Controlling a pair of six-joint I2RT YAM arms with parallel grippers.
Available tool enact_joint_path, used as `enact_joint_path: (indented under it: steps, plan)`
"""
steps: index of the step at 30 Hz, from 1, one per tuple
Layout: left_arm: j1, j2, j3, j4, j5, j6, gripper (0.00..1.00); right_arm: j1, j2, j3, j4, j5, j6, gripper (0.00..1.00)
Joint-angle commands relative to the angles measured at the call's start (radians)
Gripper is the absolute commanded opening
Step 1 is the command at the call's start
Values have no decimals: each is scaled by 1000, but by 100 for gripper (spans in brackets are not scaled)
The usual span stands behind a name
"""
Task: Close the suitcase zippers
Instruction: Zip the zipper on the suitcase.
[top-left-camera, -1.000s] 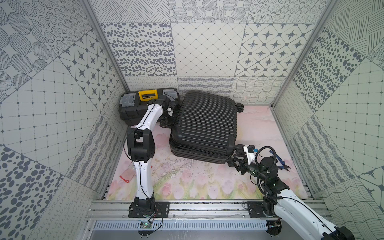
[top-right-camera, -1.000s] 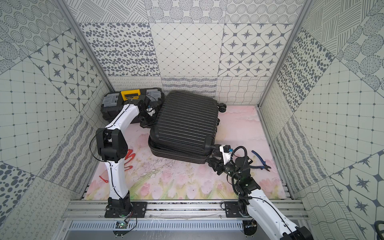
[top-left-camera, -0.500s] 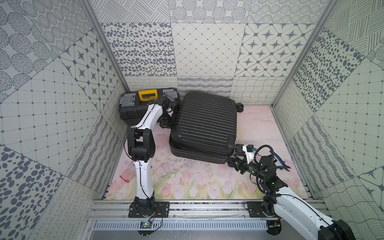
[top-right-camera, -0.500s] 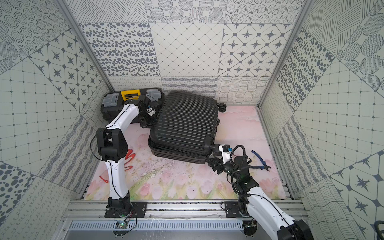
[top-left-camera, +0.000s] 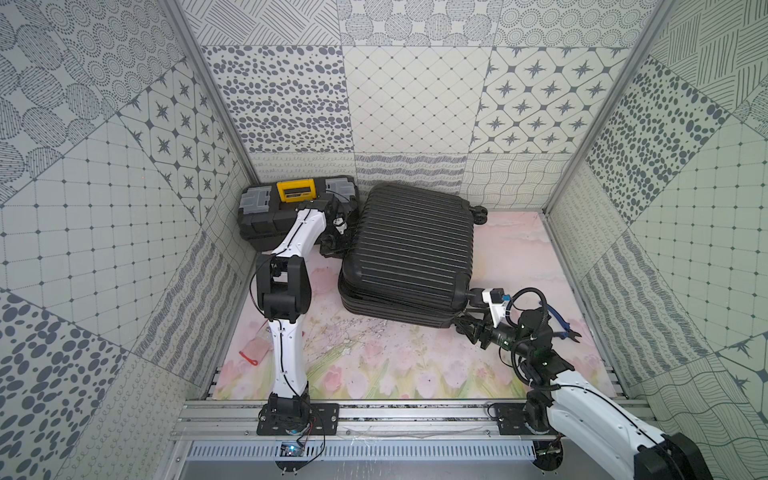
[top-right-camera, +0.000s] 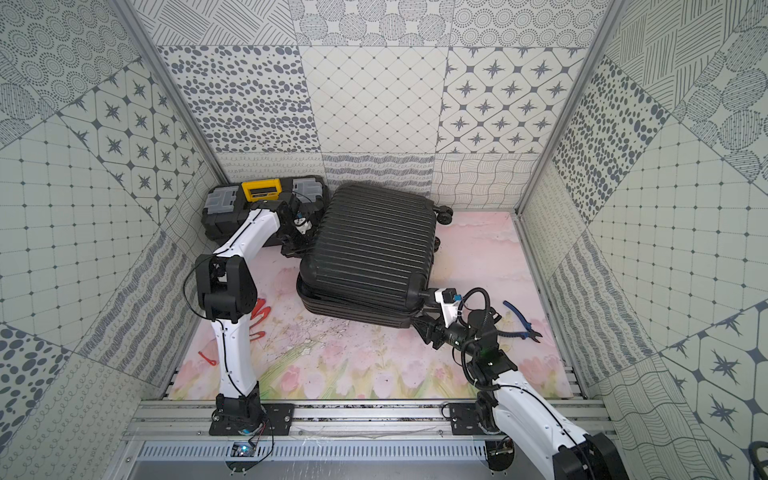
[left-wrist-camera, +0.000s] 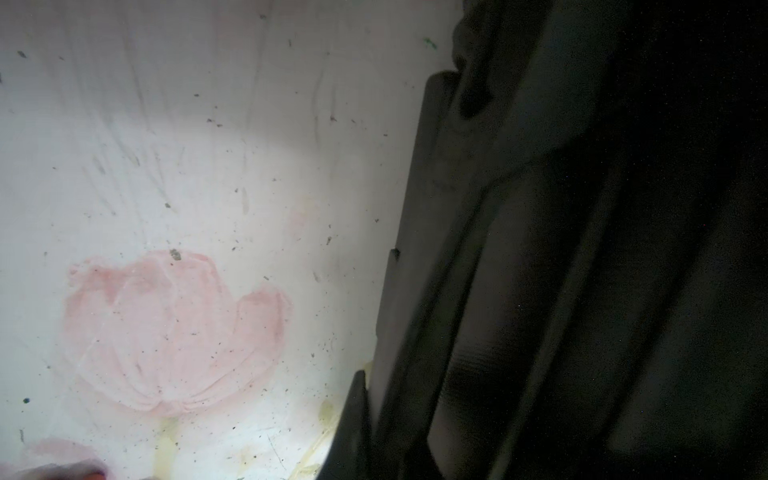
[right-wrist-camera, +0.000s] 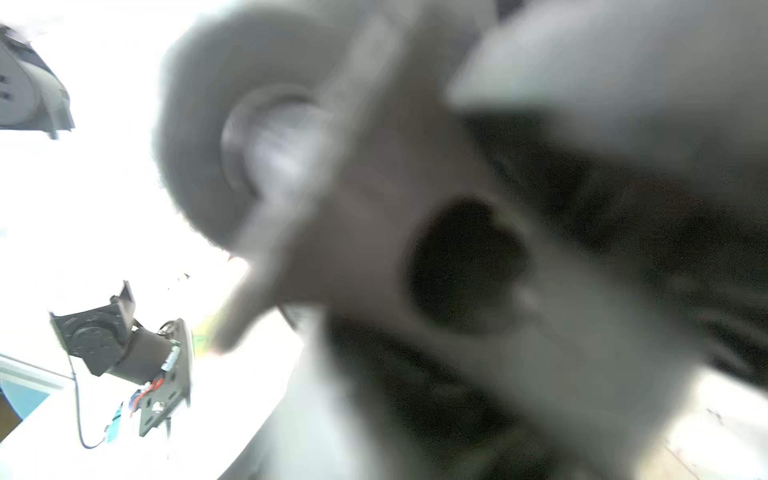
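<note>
Since the black suitcase (top-left-camera: 411, 253) lies flat on the mat (top-left-camera: 374, 365), its zipper track (top-left-camera: 399, 309) runs along the near edge, leftward from the right gripper (top-left-camera: 467, 328), the nearer one, at the near right corner; I cannot tell how its jaws stand. The left gripper (top-left-camera: 332, 245), jaws together, is tucked at the far left side by the toolbox (top-left-camera: 266, 216)

Blurry suitcase wheel (right-wrist-camera: 249, 137) (right wrist view)

This is a lab robot test cell: grey-patterned wall panels (top-left-camera: 415, 104) box in the space ahead and either side of the right claw (top-left-camera: 467, 328), a floral printed mat (top-left-camera: 374, 365) lies under it, and an aluminium rail (top-left-camera: 395, 415) holding both arm bases (top-left-camera: 291, 415) runs behind it
</note>
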Motion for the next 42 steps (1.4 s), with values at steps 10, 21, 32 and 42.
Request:
enact_joint_path:
  steps: [10, 21, 32, 42]
  plan:
    - [17, -4, 7, 54, 83, -53, 0, 4, -2, 19, -7, -1, 1, 47]
    - [16, -4, 9, 58, 91, -60, 0, 2, 35, 43, -42, 40, -47, 37]
    - [16, -10, 0, 58, 94, -61, 0, 2, 54, 70, -70, 85, -82, 34]
    - [17, -12, -8, 59, 105, -62, 0, -2, 93, 81, -45, 80, -89, 25]
